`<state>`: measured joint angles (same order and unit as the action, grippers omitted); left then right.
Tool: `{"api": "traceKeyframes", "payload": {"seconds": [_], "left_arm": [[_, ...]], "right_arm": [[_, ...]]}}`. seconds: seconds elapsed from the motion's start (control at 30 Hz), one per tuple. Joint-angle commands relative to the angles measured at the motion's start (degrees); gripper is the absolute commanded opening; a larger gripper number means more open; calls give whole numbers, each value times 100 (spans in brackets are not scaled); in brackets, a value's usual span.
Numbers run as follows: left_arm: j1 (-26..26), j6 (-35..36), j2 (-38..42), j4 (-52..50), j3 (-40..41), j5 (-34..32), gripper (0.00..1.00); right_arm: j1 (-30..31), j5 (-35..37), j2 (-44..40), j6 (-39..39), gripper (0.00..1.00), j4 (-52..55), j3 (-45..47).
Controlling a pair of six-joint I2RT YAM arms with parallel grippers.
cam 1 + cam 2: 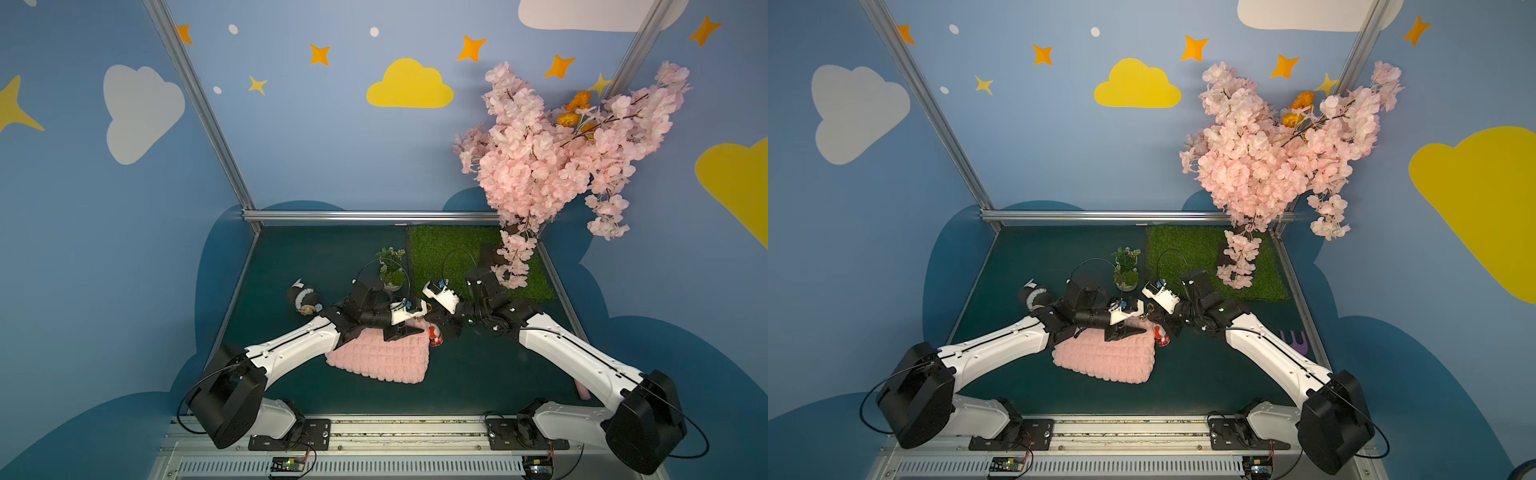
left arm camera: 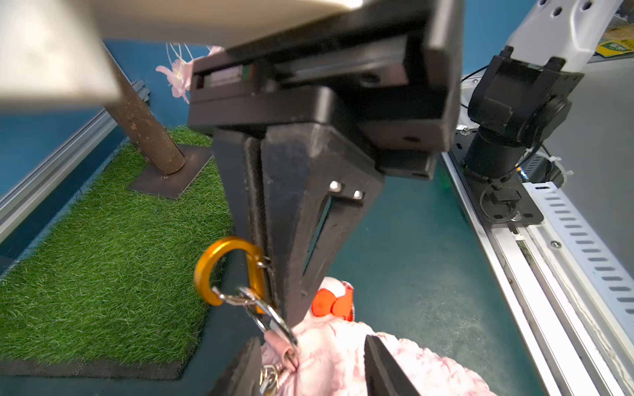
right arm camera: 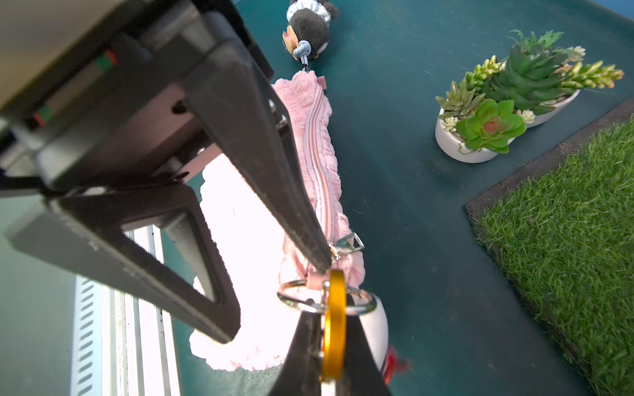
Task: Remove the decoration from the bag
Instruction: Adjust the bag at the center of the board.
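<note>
Unhooking under way: right claw (image 2: 271, 301) pinches the orange clip (image 2: 209, 271) joining charm (image 1: 434, 336) to the mid-table bag (image 1: 380, 361) at its far right corner; left claw (image 2: 310, 343) straddles that corner, grip unclear. Next, likely: pull clip clear.

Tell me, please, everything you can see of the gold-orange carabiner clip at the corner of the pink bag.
The gold-orange metal carabiner clip is a small, glossy, D-shaped loop. Its straight side is pinched in the shut right tool. A silver split ring hangs from one end and links it to a small pink tab at the corner of the fluffy pink quilted bag, by the zip's end. Whether its gate is open is hidden.
</note>
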<state>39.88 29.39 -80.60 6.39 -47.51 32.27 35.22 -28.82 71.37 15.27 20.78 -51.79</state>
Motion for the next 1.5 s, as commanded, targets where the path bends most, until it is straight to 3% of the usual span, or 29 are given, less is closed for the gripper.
{"api": "traceKeyframes", "payload": {"seconds": [0.0,0.13,0.33,0.73,0.93,1.13,1.47], "left_arm": [[66,-280,-151,255,-1,-258,49],[74,-459,-277,378,-78,-519,45],[71,-556,-394,311,-195,-494,28],[125,-420,-535,119,-471,-350,18],[110,-437,-537,191,-505,-498,24],[110,-554,-549,320,-497,-222,27],[170,-376,-596,499,-483,-646,31]], "right_arm": [[-15,-179,-170,-6,0,-161,29],[-10,-149,-224,89,0,34,20],[-15,-76,-257,90,0,139,99],[-13,-144,-98,353,0,388,99],[2,-126,-102,419,0,573,142],[-15,-203,-141,276,0,551,256],[-15,-331,-52,266,0,731,240]]}}
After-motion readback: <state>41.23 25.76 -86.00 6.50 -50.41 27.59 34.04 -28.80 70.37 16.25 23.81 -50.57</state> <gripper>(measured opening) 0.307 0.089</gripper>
